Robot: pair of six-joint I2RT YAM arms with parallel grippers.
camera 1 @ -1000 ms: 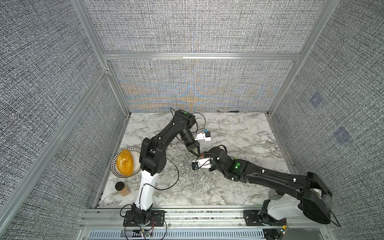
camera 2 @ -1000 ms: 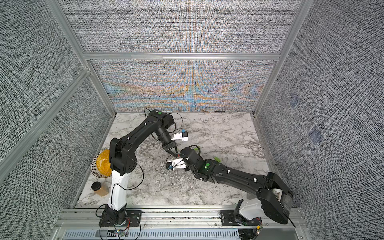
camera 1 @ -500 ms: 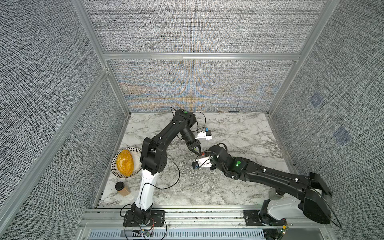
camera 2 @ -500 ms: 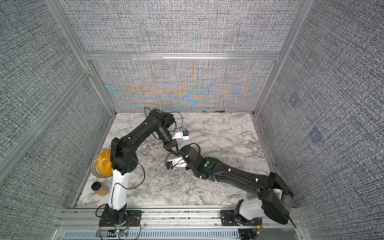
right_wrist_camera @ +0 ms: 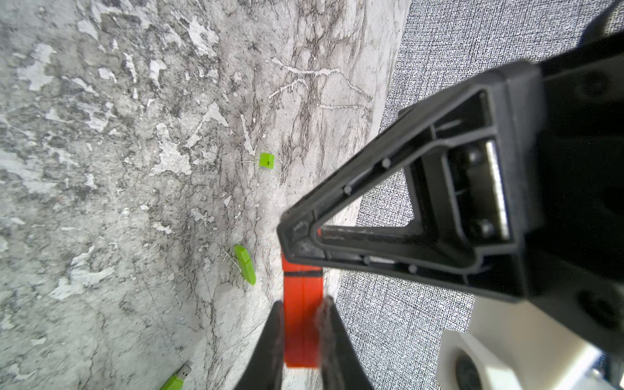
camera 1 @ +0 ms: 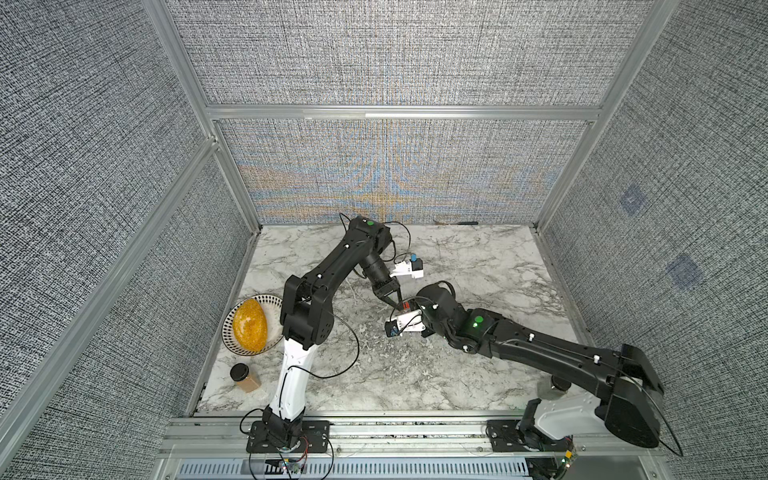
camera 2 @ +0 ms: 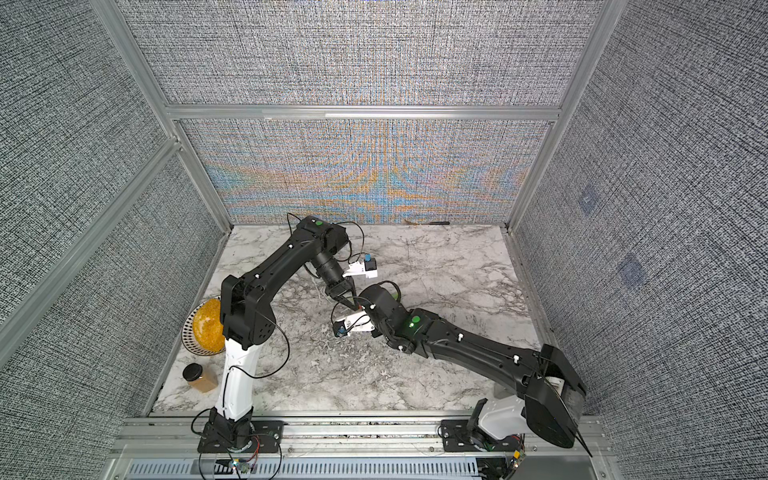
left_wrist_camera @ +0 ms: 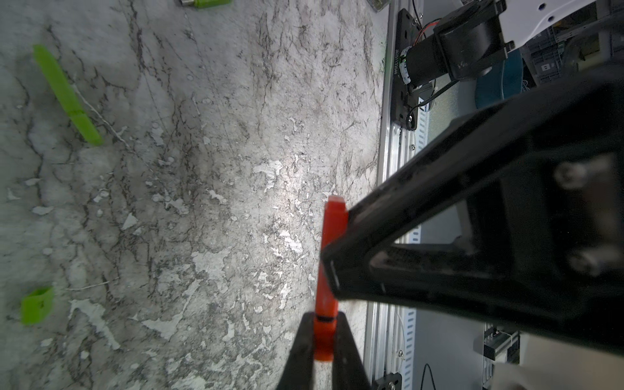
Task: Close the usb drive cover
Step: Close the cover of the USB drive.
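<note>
Holdings aloft: usb drive [left_wrist_camera: 332, 229] with cover [left_wrist_camera: 324, 341], one gripper on each

1. usb drive. Red-orange stick, hanging over the middle of the tabletop [camera 1: 478, 266]. In both top views it is showing only as a small red spot where the two arm tips are meeting. The right gripper is clenching the long body of the stick, one finger pressing on each side.

2. cover. Short red cap, sitting in line with the drive at one end. A thin dark seam is showing between the two pieces, and it cannot be told whether the cap is fully seated. The left gripper is pinching this cap between narrowly parted fingers.

3. green stick [left_wrist_camera: 67, 96]. Bright green and capped, lying flat on the marble well apart from the red pair. A second green stick [right_wrist_camera: 175, 380] is lying with its metal plug bared.

4. green cap [left_wrist_camera: 37, 305]. Loose piece, resting alone on the tabletop, touching nothing.

5. bowl [camera 1: 268, 300]. Stripe-rimmed, sitting against the left edge of the tabletop and carrying a yellow-orange lump [camera 1: 249, 328].

6. jar [camera 1: 245, 379]. Dark-lidded with brown contents, standing upright near the front left corner, just in front of the bowl.
</note>
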